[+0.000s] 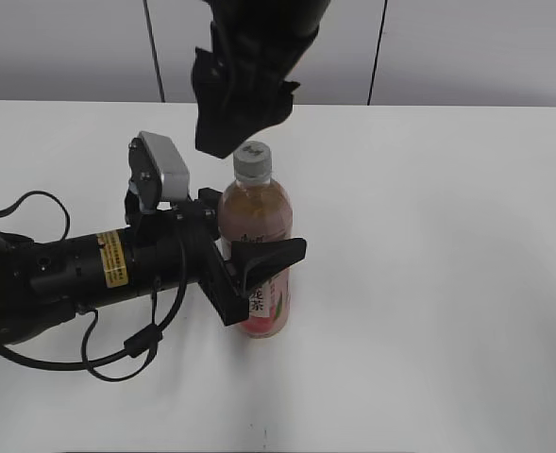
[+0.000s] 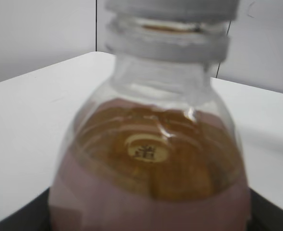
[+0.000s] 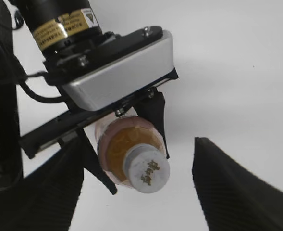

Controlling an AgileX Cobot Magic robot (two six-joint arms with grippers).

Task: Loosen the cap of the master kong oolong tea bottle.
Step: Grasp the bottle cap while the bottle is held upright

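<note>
A plain white bench [image 1: 447,283] fills almost the whole exterior view, matte and evenly lit, with soft grey shadows under the arms. Behind its far edge stands a pale grey wall [image 1: 60,47] split by thin dark vertical seams into panels; the left wrist view shows the same light wall and two dark seams beyond the bench edge.

The master kong oolong tea bottle [image 1: 256,247] stands upright a little left of the bench's middle, amber-pink tea reaching up to its shoulder and a pink label with a white strip of dark characters low on its body. The cap [image 1: 254,160] sits on the neck, white and ribbed, with a faint grey mark on top.

The left gripper [image 1: 244,260] reaches in level from the left, and its black fingers [image 1: 276,255] clamp the bottle's body around mid-height, one on the near side and one behind. A silver camera housing [image 1: 161,172] sits on top of that wrist. In the left wrist view the bottle's shoulder and neck ring fill the picture, blurred.

The right gripper [image 3: 136,190] hangs from above, just over and slightly behind the cap. In the right wrist view its two dark textured fingers [image 3: 237,187] stand spread wide on either side of the cap [image 3: 146,174], clear of it.
</note>
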